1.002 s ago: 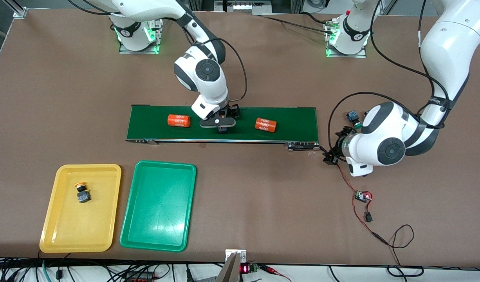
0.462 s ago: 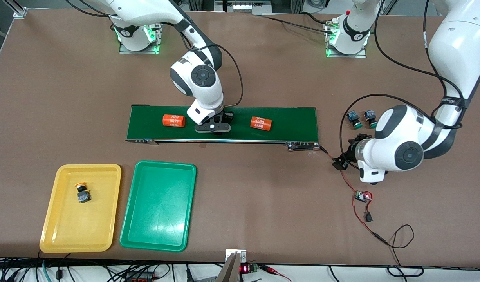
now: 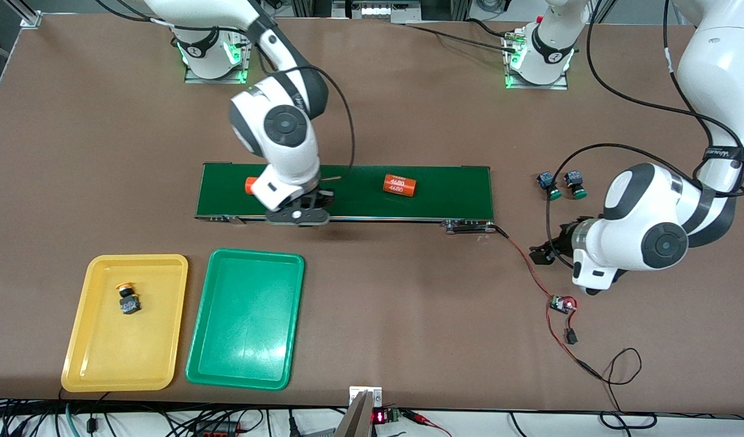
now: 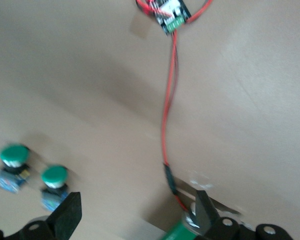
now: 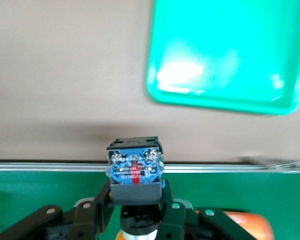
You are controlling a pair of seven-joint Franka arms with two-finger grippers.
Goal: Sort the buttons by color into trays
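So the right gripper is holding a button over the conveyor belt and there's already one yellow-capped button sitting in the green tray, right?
Not quite. The yellow-capped button lies in the yellow tray, as the front view shows. The right gripper does hold a button over the conveyor belt.

Brown tabletop (image 3: 408,315), cables (image 3: 165,422) along near edge.
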